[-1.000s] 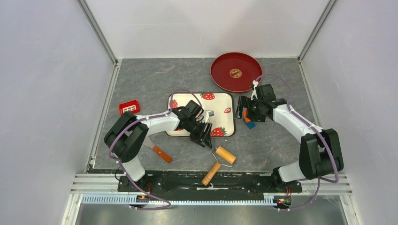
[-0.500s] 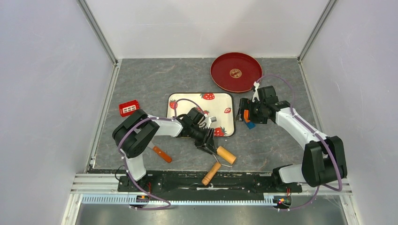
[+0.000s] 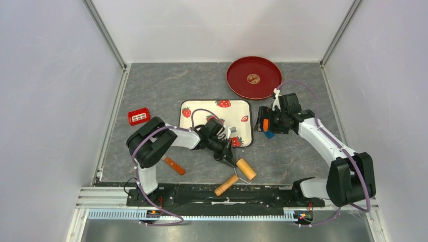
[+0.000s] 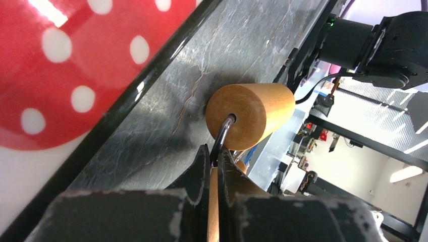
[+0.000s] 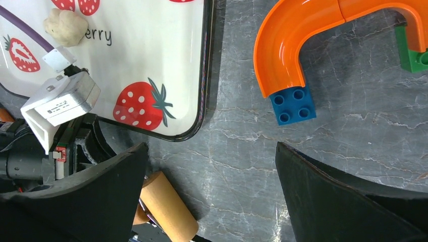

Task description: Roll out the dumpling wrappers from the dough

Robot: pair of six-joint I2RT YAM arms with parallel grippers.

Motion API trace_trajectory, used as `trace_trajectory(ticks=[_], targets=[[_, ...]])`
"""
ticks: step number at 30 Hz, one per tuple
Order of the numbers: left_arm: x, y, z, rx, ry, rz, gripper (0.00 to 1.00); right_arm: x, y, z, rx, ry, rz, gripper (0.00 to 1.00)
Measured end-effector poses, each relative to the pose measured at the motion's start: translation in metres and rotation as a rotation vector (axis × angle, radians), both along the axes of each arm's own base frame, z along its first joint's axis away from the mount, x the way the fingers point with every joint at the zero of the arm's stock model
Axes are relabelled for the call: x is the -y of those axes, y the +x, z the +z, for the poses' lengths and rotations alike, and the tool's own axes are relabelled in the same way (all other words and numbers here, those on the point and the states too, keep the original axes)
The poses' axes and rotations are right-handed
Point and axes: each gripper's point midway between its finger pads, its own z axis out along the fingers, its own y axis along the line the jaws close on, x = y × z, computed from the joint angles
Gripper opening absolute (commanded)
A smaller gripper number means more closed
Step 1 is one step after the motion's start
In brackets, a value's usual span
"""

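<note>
The rolling pin lies on the grey table near the tray's front right corner, its wooden roller (image 3: 246, 169) (image 4: 252, 113) (image 5: 164, 204) joined by a dark wire (image 4: 224, 132) to a wooden handle (image 3: 226, 185). My left gripper (image 3: 229, 161) (image 4: 214, 154) is shut on that wire just behind the roller. A pale lump of dough (image 5: 65, 26) sits on the strawberry tray (image 3: 237, 108) (image 5: 151, 50). No dumpling wrappers are in view. Right of the tray, my right gripper (image 3: 263, 123) (image 5: 212, 146) hangs open over bare table with nothing between its fingers.
A red plate (image 3: 254, 77) lies at the back right. An orange curved track piece (image 5: 303, 30) with a blue brick (image 5: 292, 105) and a green brick (image 5: 411, 55) lies under my right wrist. A red block (image 3: 139, 116) and an orange-handled tool (image 3: 174, 165) lie at the left.
My left gripper has moved off the tray toward the near edge and has shut on the rolling pin's wire. The pin has shifted slightly. The right arm has barely moved.
</note>
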Motion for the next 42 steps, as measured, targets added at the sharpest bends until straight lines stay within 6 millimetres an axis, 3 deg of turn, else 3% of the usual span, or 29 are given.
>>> trace_trajectory(ticks=[6, 13, 17, 23, 28, 33, 42], targets=[[0.008, 0.007, 0.006, -0.002, 0.000, 0.031, 0.02, 0.001, -0.003, 0.009, 0.021, 0.004, 0.000, 0.98], [0.031, 0.037, 0.033, 0.055, -0.048, 0.110, 0.02, 0.003, -0.002, 0.022, 0.065, 0.006, -0.010, 0.98], [0.035, 0.062, 0.054, 0.063, -0.098, 0.197, 0.02, 0.005, 0.006, 0.040, 0.103, 0.006, -0.027, 0.98], [0.025, 0.113, 0.077, 0.057, -0.171, 0.364, 0.02, 0.000, 0.017, 0.074, 0.189, 0.050, -0.047, 0.98], [0.011, 0.144, 0.093, 0.066, -0.208, 0.471, 0.02, -0.008, 0.013, 0.082, 0.197, 0.110, -0.053, 0.98], [-0.008, 0.169, 0.115, 0.111, -0.235, 0.564, 0.02, -0.026, 0.005, 0.071, 0.163, 0.180, -0.039, 0.98], [-0.061, 0.219, 0.155, 0.196, -0.268, 0.773, 0.02, -0.113, -0.012, 0.046, 0.043, 0.320, 0.104, 0.92]])
